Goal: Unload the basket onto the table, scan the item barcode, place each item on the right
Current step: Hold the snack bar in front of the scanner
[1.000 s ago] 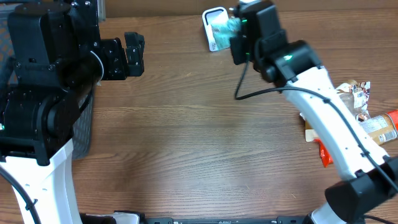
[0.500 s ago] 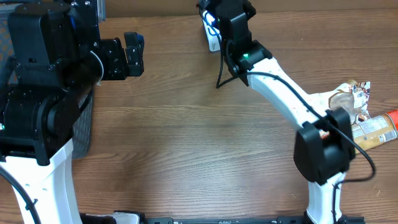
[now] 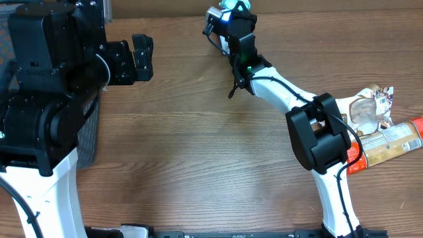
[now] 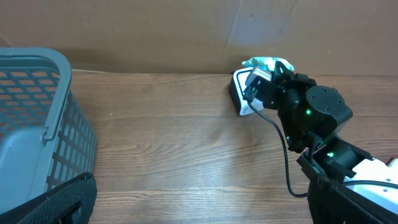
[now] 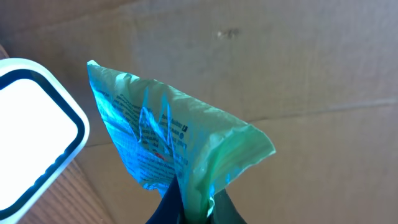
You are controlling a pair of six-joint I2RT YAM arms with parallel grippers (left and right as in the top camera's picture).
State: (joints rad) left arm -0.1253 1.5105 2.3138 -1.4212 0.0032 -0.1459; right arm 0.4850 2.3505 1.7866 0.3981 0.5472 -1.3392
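My right gripper (image 5: 190,210) is shut on a crumpled green-and-blue packet (image 5: 171,140) with printed text, held up at the back wall. The white scanner (image 5: 28,127) with its dark rim sits just left of the packet. From overhead, the right gripper (image 3: 233,14) reaches to the far middle of the table, the packet (image 3: 235,4) at its tip and the scanner (image 3: 213,16) beside it. The left wrist view shows the scanner (image 4: 241,94) and packet (image 4: 268,63) behind the right arm. My left gripper (image 3: 142,57) hovers open and empty at the far left.
A grey mesh basket (image 4: 34,118) stands at the left edge. Several other packaged items (image 3: 386,125) lie in a pile at the right side of the table. A cardboard wall (image 4: 155,28) closes off the back.
The right arm has swung left and towards the back wall, carrying the packet to just beside the scanner. The left arm has not moved.
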